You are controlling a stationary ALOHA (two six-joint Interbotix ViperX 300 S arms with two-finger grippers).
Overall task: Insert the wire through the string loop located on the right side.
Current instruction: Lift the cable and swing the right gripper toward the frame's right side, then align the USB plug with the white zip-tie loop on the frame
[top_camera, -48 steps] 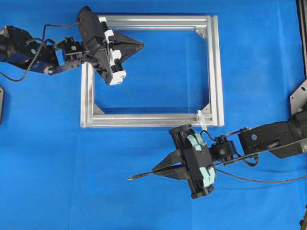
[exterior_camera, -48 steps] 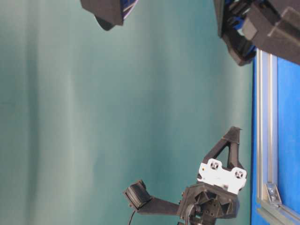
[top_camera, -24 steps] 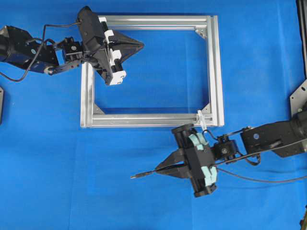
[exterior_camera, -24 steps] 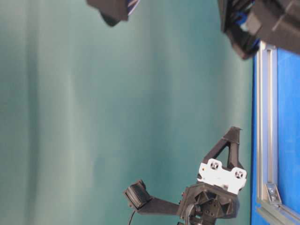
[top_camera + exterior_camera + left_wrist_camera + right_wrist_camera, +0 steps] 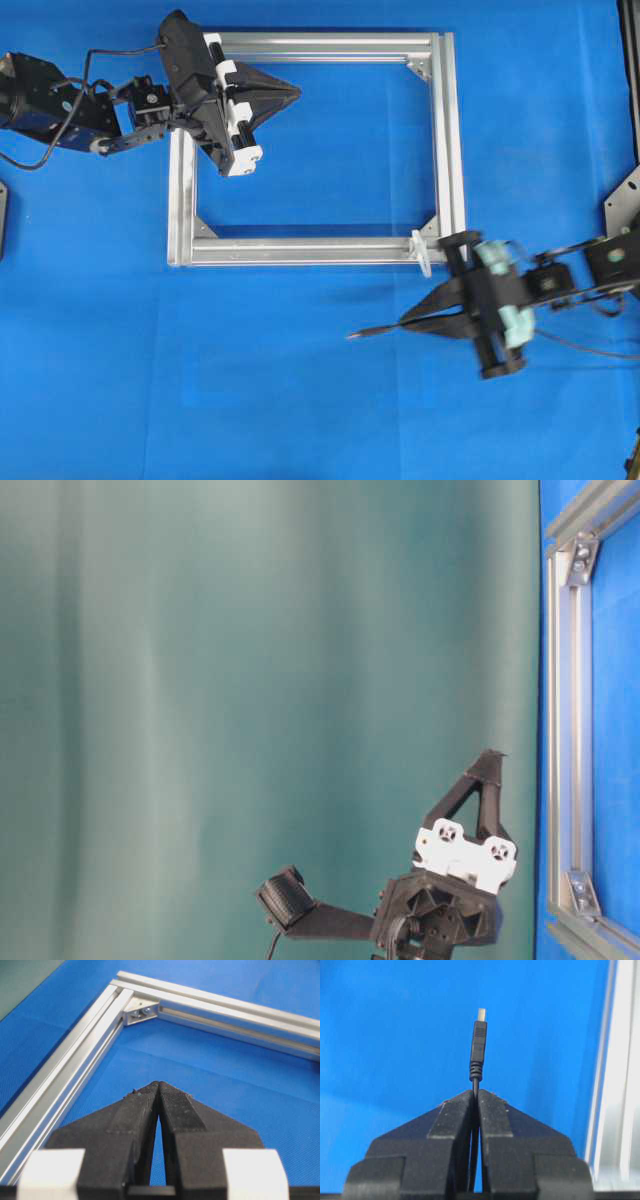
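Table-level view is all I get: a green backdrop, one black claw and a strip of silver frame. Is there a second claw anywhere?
Observer: Yes. The overhead view shows the right gripper just below the frame's lower right corner.
Operator: Is it holding anything?
Observer: It is shut on the wire, whose plug sticks out past the fingertips.
Operator: Where is the loop it must go through?
Observer: The string loop sits on the frame's lower bar near that corner, and the plug is not through it.
Operator: And the claw I see?
Observer: That left gripper is shut on nothing.
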